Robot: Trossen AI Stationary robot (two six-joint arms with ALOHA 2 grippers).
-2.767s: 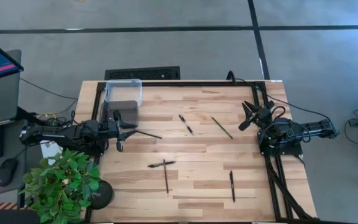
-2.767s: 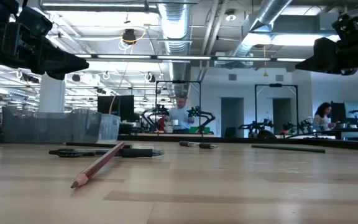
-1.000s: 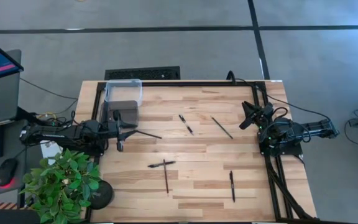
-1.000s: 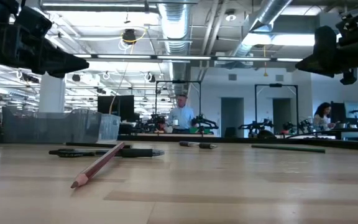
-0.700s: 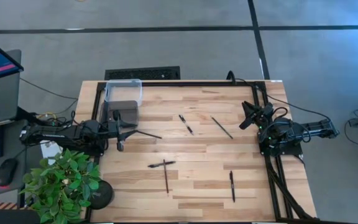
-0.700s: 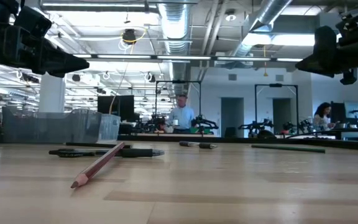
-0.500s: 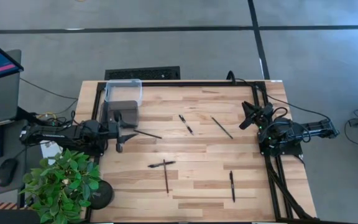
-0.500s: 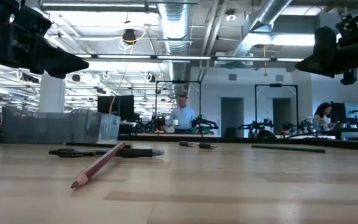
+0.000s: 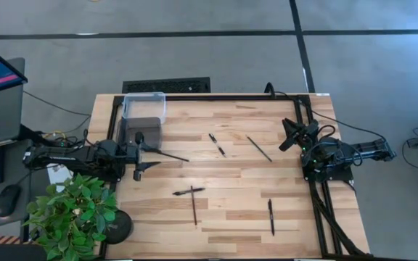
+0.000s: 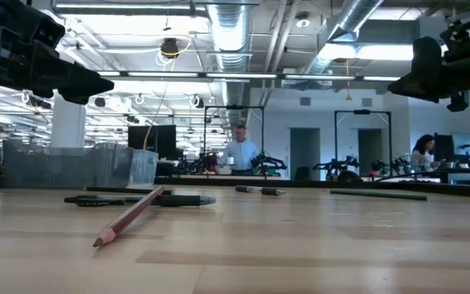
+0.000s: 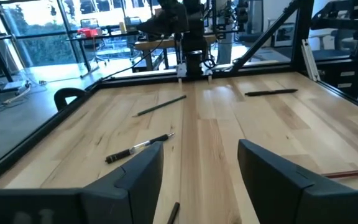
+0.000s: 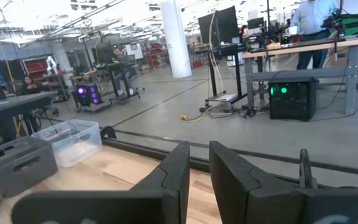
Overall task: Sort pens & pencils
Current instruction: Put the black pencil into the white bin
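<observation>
My left gripper [image 9: 139,154] is open and empty at the table's left side. A thin dark pencil [image 9: 171,155] lies flat just to its right, with one end [image 11: 174,211] below the gap between the fingers. Two black pens [image 9: 217,144] [image 9: 271,216] lie apart from the rest. A third pen [image 9: 189,191] crosses a red-brown pencil [image 9: 194,207]. A dark green pencil [image 9: 259,148] lies toward the right. My right gripper [image 9: 287,135] hovers at the right edge, its fingers a narrow gap apart [image 12: 199,152] and empty.
A clear bin [image 9: 144,105] and a grey bin [image 9: 146,129] stand at the far left corner, just beyond my left gripper. A potted plant [image 9: 71,214] stands off the near left corner. A black frame [image 9: 216,96] rims the table. People stand in the room beyond.
My left gripper has barely moved. The pens and pencils lie where they were.
</observation>
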